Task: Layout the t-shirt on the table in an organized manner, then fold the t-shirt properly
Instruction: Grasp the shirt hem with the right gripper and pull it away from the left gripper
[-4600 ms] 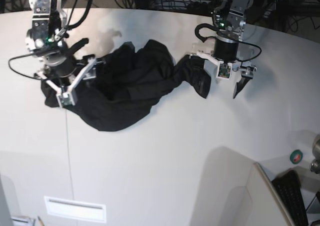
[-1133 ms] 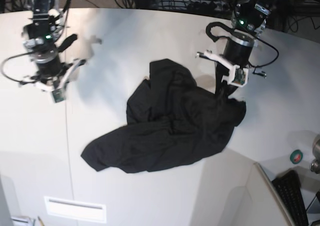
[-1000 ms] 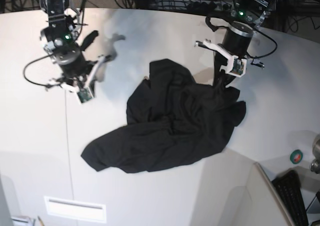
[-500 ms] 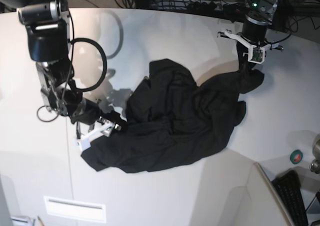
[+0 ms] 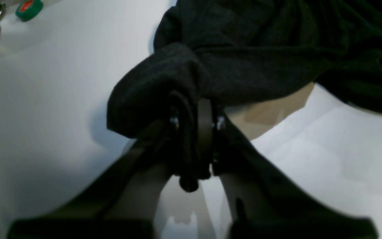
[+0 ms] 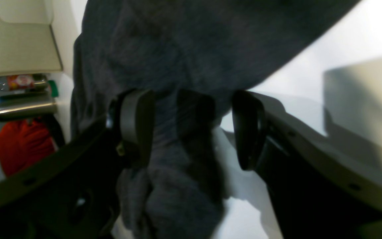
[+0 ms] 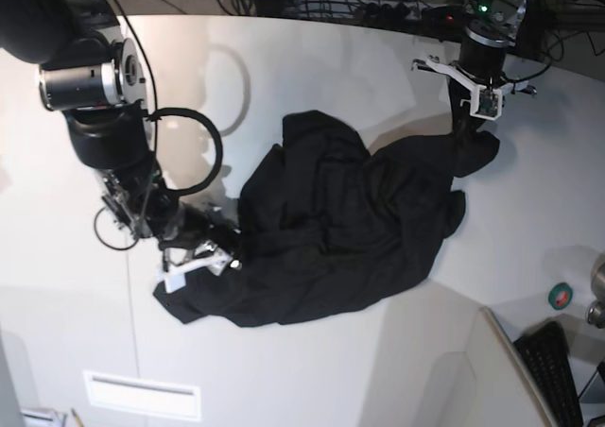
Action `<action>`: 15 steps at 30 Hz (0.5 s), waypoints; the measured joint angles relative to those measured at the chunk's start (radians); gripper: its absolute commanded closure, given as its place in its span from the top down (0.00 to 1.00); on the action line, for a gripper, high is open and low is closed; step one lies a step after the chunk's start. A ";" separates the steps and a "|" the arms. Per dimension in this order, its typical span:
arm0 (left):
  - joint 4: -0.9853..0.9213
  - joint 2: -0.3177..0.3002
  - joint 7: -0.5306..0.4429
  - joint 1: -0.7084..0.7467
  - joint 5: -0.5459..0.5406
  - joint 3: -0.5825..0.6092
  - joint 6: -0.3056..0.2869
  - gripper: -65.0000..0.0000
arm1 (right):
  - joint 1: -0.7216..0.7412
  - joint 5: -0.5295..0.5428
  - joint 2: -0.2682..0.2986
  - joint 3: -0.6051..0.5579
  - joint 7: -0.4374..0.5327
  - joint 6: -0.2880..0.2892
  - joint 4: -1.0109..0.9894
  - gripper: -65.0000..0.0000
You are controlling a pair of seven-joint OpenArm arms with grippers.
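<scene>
Black t-shirt (image 7: 340, 224) crumpled | left gripper (image 5: 194, 132) clamps a corner | right gripper (image 6: 191, 129) wide over hem: close fully before pulling apart.

T-shirt (image 7: 340, 224) — soft matt black knit cloth, creased. Table (image 7: 312, 59) — smooth white, faint sheen. Pads (image 6: 138, 126) — dull dark rubber.

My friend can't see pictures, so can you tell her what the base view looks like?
A crumpled black t-shirt lies on a big white table. The left gripper pinches one end of the shirt shut, and the right gripper sits open at the opposite edge, fabric between its jaws.
</scene>
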 measured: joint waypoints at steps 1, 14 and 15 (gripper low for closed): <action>0.000 0.001 0.000 -0.003 0.000 0.000 -0.001 0.00 | -0.002 -0.001 -0.011 0.000 -0.002 0.000 0.000 0.55; 0.034 0.000 0.000 -0.005 0.000 -0.001 0.000 0.00 | -0.026 -0.017 -0.037 0.000 0.128 -0.012 -0.008 0.00; 0.034 0.000 0.000 -0.005 0.000 -0.001 0.000 0.00 | -0.036 -0.018 -0.036 0.000 0.151 -0.013 -0.010 0.00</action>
